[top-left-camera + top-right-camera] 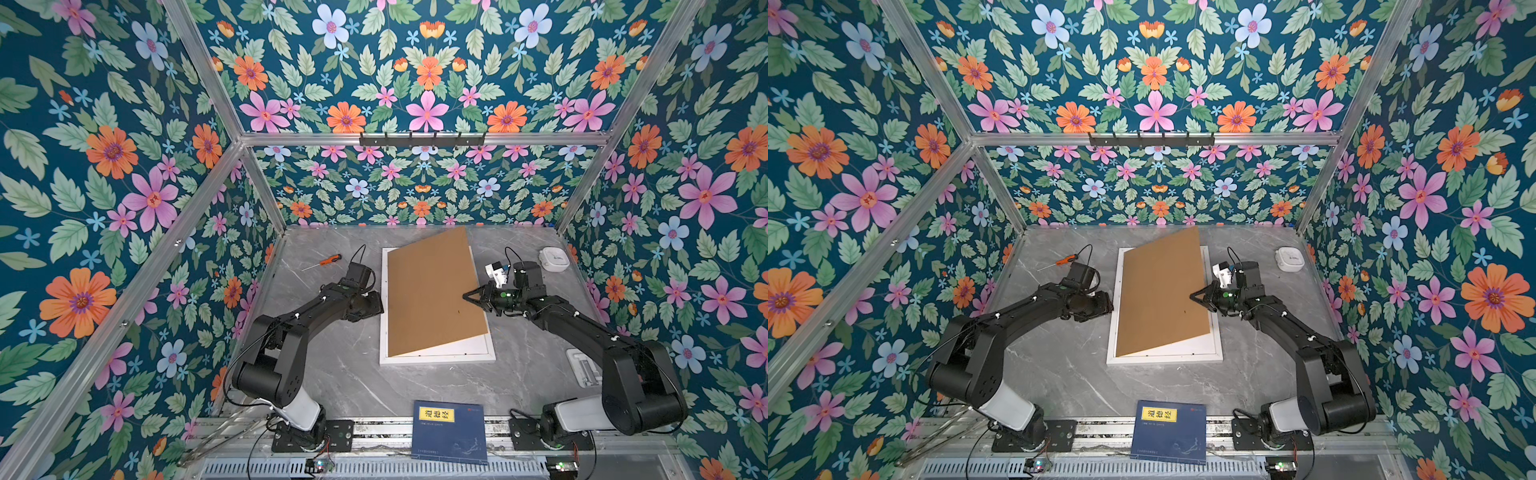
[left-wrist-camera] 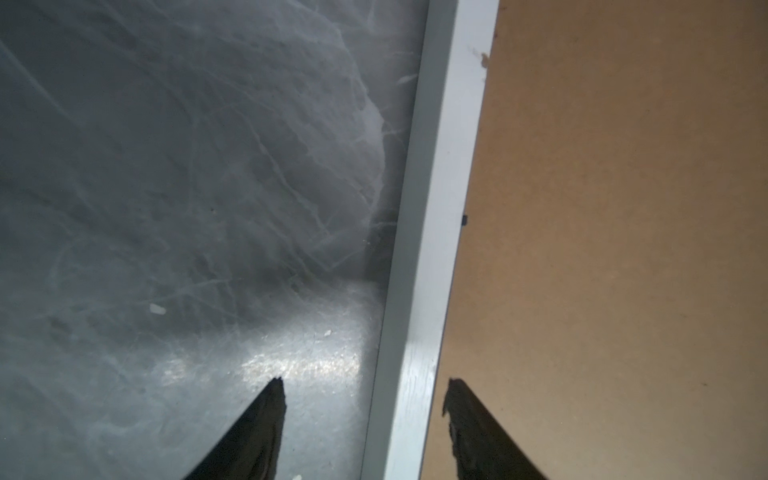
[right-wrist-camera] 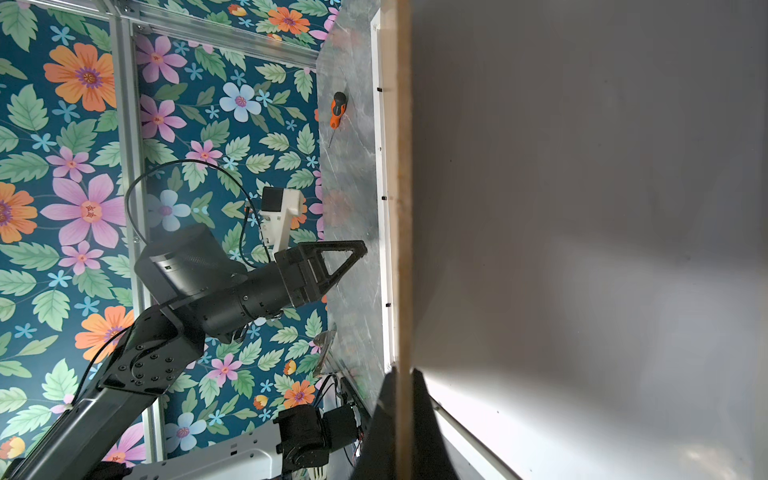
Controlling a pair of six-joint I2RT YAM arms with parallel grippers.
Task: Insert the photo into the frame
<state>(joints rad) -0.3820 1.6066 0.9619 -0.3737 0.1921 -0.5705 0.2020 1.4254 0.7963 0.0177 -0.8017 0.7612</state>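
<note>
The white frame point(image 1: 436, 358) point(image 1: 1163, 358) lies flat on the grey table. A brown backing board point(image 1: 432, 291) point(image 1: 1163, 291) leans over it, left edge down in the frame and right edge raised. My right gripper point(image 1: 467, 296) point(image 3: 402, 372) is shut on that raised edge. Beneath the board, a plain white sheet point(image 1: 457, 347) point(image 3: 582, 208) lies inside the frame. The photo's printed face is hidden. My left gripper point(image 1: 376, 301) point(image 2: 365, 380) is open and straddles the frame's left rail point(image 2: 440, 208), one finger over the table, the other over the board point(image 2: 602, 249).
An orange-handled screwdriver point(image 1: 328, 261) lies at the back left of the table point(image 1: 332, 374). A white round device point(image 1: 554, 258) sits at the back right. A dark blue book point(image 1: 451, 432) overhangs the front edge. A pale tray-like piece point(image 1: 584, 368) lies beside the right arm.
</note>
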